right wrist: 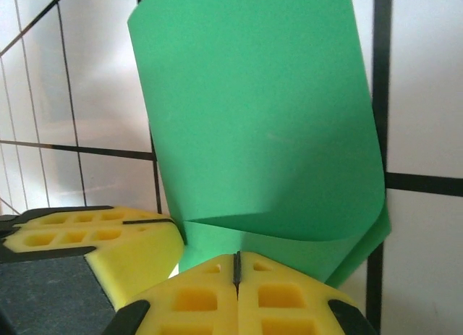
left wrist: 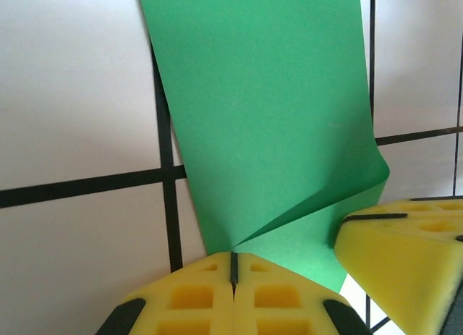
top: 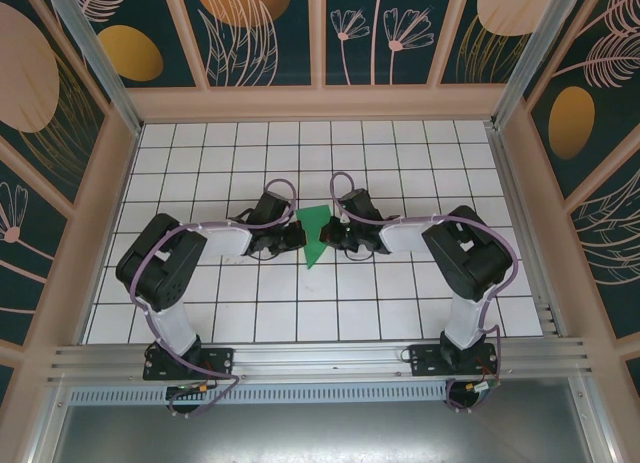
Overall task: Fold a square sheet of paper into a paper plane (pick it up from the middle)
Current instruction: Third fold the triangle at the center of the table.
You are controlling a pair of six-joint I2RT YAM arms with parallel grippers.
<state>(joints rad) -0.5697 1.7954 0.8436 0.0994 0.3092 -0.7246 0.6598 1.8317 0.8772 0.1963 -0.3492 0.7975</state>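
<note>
You are working with both arms reaching in to the middle of the tabletop point(top: 200, 173), and each is standing in the other's way. The left claw point(top: 297, 235) and the right claw point(top: 334, 235) are pointing at one another with the square sheet of paper point(top: 316, 233) between them. From above, the sheet is showing as a narrow green wedge over the centre tiles, its point toward the near edge.

In the left wrist view the left claw's yellow fingers point(left wrist: 195, 306) are pressing together with no gap. A crease of the sheet is running straight into their seam, so that claw is pinching the paper. A yellow pad of the right claw point(left wrist: 405, 255) is crowding in just beside it at the right.

In the right wrist view the right claw's fingers point(right wrist: 282, 306) are likewise meeting flush and gripping the sheet's lower edge, while the paper is curling up and over in a loop. The left claw's pad point(right wrist: 94, 241) is sitting just beside them at the left.

Purple cables point(top: 282, 188) are looping above both wrists. Around the pair, white tiles are lying open on every side. Patterned walls point(top: 265, 33) are closing in the back and both flanks, and an aluminium rail point(top: 320, 358) is running along the near edge by the arm bases.
</note>
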